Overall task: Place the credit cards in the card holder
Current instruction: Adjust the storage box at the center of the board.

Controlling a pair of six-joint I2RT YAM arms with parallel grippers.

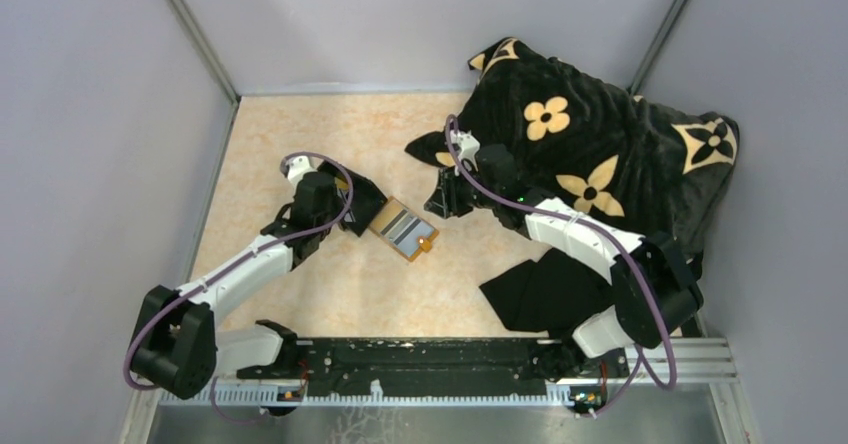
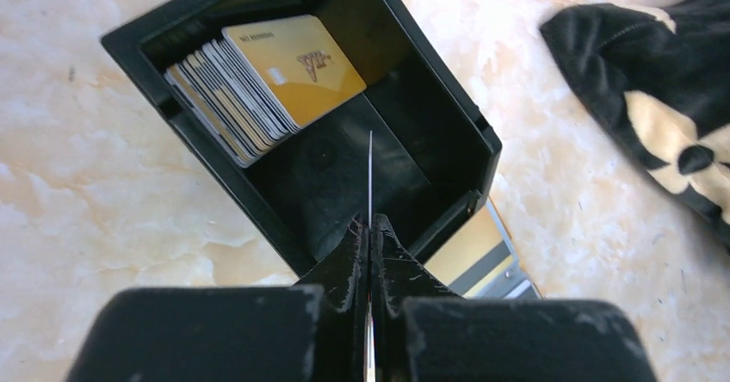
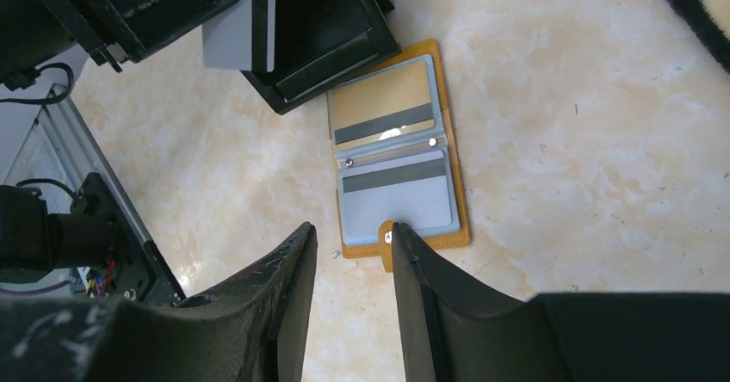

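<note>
Slippage looked the nearest danger to me. The left tool (image 2: 370,223) was clenched on one grey card (image 3: 228,29), pinching it near one end above the black box (image 2: 435,89), so most of the card stuck out free. A knock against the box wall could have twisted it in that hold or dropped it back on the stack of cards (image 2: 293,68) still leaning inside. The card holder (image 3: 430,240) lay open flat on the bench (image 3: 585,141), hard against the box corner, with a gold card and a grey one already in the two pockets that showed. A third card pushed at a full pocket would likely have jammed, or shoved the loose holder along. The right tool (image 3: 351,237) stood half spread and grasping nothing, both tips in the air, clear of the holder's tab. It was not pressing down there, and unpinned, the holder might have skated away.
</note>
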